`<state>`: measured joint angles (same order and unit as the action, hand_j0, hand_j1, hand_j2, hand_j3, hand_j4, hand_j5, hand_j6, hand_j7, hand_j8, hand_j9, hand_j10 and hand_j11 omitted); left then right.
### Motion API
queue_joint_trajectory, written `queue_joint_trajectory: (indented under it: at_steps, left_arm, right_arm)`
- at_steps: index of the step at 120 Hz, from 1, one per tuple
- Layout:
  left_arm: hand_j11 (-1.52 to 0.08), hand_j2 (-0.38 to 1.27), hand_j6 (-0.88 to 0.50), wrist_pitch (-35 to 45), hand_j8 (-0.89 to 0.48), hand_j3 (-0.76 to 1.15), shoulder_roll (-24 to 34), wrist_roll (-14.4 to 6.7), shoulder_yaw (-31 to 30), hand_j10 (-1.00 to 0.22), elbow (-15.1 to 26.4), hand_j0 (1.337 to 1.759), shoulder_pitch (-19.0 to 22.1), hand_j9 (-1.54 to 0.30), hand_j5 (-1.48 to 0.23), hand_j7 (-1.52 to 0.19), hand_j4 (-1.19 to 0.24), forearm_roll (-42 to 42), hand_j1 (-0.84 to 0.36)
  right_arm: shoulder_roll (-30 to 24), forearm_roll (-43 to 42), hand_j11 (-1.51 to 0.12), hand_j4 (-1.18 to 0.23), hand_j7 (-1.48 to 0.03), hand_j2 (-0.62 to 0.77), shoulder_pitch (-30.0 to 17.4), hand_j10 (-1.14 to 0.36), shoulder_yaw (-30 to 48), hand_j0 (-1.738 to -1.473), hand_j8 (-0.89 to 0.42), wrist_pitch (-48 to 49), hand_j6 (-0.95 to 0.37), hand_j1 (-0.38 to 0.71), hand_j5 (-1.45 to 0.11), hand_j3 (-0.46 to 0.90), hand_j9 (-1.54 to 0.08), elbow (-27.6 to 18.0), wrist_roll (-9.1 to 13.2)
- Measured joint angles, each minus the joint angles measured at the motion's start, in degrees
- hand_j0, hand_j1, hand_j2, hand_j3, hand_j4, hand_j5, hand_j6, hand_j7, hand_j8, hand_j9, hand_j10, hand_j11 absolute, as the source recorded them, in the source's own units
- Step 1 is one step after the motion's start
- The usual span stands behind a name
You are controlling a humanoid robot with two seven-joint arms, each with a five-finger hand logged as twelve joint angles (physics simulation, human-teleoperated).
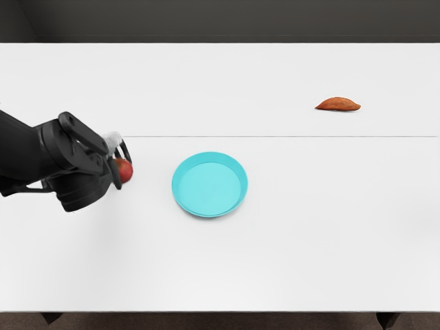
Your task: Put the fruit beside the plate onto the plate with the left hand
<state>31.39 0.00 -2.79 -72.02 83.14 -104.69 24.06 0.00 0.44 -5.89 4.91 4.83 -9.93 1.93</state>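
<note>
A small red fruit (pixel 124 169) sits left of the turquoise plate (pixel 210 184), partly hidden by my left hand (pixel 113 165). The black left arm comes in from the left edge, and its fingers curl around the fruit. I cannot tell whether the fruit is resting on the table or lifted off it. The plate has nothing on it and stands near the table's middle, about a hand's width to the right of the fruit.
An orange-brown sweet potato (pixel 337 104) lies far back on the right. The white table (pixel 289 261) runs across the whole view, with a seam line behind the plate.
</note>
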Motion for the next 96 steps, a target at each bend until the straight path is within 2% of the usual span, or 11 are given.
queue_joint_trajectory:
  at_steps: [5, 16, 20, 25, 33, 48, 63, 77, 81, 90, 96]
  left_arm:
    - [-1.09, 0.4, -0.37, -0.8, -0.45, 0.0, 0.0, 0.0, -0.1, -0.78, 0.1, 1.65, -1.0, -1.09, -1.07, -1.07, -0.55, 0.6, -0.27]
    - [-1.13, 0.33, -0.39, -2.1, -0.46, 0.0, 0.0, 0.0, -0.4, -0.8, 0.2, 1.65, -2.6, -1.13, -1.12, -1.11, -0.54, 1.6, -0.23]
    - [-1.15, 0.39, -0.41, -2.4, -0.44, 0.0, 0.0, 0.1, -0.4, -0.81, 0.2, 1.65, -3.9, -1.14, -1.13, -1.11, -0.54, 1.7, -0.25]
    - [-1.16, 0.44, -0.37, -2.8, -0.45, 0.0, 0.0, 0.1, -0.4, -0.81, 0.3, 1.65, -5.7, -1.15, -1.15, -1.12, -0.53, 2.1, -0.26]
    - [-1.17, 0.49, -0.38, -4.4, -0.44, 0.0, 0.0, 0.1, -0.5, -0.82, 0.3, 1.651, -8.7, -1.16, -1.17, -1.14, -0.56, 2.8, -0.28]
    - [-1.18, 0.63, -0.37, -11.7, -0.44, 0.0, 0.8, 0.1, 0.7, -0.83, 0.3, 1.652, -13.4, -1.17, -1.19, -1.16, -0.6, 3.7, -0.33]
    - [-1.18, 0.73, -0.35, -15.8, -0.45, 0.0, 0.2, 0.1, 5.7, -0.84, 0.3, 1.653, -13.8, -1.17, -1.22, -1.18, -0.58, 4.0, -0.38]
    - [-1.18, 0.86, -0.35, -17.6, -0.51, 0.0, 0.0, 0.3, 11.0, -0.85, 0.1, 1.653, -13.6, -1.17, -1.22, -1.18, -0.69, 3.7, -0.42]
    - [-1.18, 0.9, -0.34, -18.0, -0.47, 0.0, 0.0, 0.4, 11.9, -0.85, 0.0, 1.653, -13.1, -1.17, -1.23, -1.18, -0.71, 3.6, -0.43]
    - [-1.17, 0.87, -0.36, -18.2, -0.5, 0.0, 0.0, 0.5, 13.4, -0.85, -0.6, 1.653, -12.2, -1.16, -1.22, -1.18, -0.74, 3.4, -0.49]
    - [-1.17, 0.84, -0.43, -18.1, -0.47, 0.0, 0.0, 0.5, 14.2, -0.86, -1.0, 1.654, -11.2, -1.16, -1.21, -1.18, -0.77, 3.3, -0.5]
  right_arm:
    - [0.0, 0.0, -0.02, -0.02, -0.02, 0.0, 0.0, -0.02, 0.0, -1.658, -0.02, 0.0, -0.02, -0.33, -0.02, 0.0, -0.02, 0.0, 0.0]
    - [0.0, 0.0, -0.02, -0.02, -0.02, 0.0, 0.0, -0.02, 0.0, -1.658, -0.02, 0.0, -0.02, -0.33, -0.02, 0.0, -0.02, 0.0, 0.0]
    - [0.0, 0.0, -0.02, -0.02, -0.02, 0.0, 0.0, -0.02, 0.0, -1.658, -0.02, 0.0, -0.02, -0.33, -0.02, 0.0, -0.02, 0.0, 0.0]
    - [0.0, 0.0, -0.02, -0.02, -0.02, 0.0, 0.0, -0.02, 0.0, -1.658, -0.02, 0.0, -0.02, -0.33, -0.02, 0.0, -0.02, 0.0, 0.0]
    - [0.0, 0.0, -0.02, -0.02, -0.02, 0.0, 0.0, -0.02, 0.0, -1.658, -0.02, 0.0, -0.02, -0.33, -0.02, 0.0, -0.02, 0.0, 0.0]
    - [0.0, 0.0, -0.02, -0.02, -0.02, 0.0, 0.0, -0.02, 0.0, -1.658, -0.02, 0.0, -0.02, -0.33, -0.02, 0.0, -0.02, 0.0, 0.0]
    - [0.0, 0.0, -0.02, -0.02, -0.02, 0.0, 0.0, -0.02, 0.0, -1.658, -0.02, 0.0, -0.02, -0.33, -0.02, 0.0, -0.02, 0.0, 0.0]
    - [0.0, 0.0, -0.02, -0.02, -0.02, 0.0, 0.0, -0.02, 0.0, -1.658, -0.02, 0.0, -0.02, -0.33, -0.02, 0.0, -0.02, 0.0, 0.0]
    - [0.0, 0.0, -0.02, -0.02, -0.02, 0.0, 0.0, -0.02, 0.0, -1.658, -0.02, 0.0, -0.02, -0.33, -0.02, 0.0, -0.02, 0.0, 0.0]
    - [0.0, 0.0, -0.02, -0.02, -0.02, 0.0, 0.0, -0.02, 0.0, -1.658, -0.02, 0.0, -0.02, -0.33, -0.02, 0.0, -0.02, 0.0, 0.0]
    - [0.0, 0.0, -0.02, -0.02, -0.02, 0.0, 0.0, -0.02, 0.0, -1.658, -0.02, 0.0, -0.02, -0.33, -0.02, 0.0, -0.02, 0.0, 0.0]
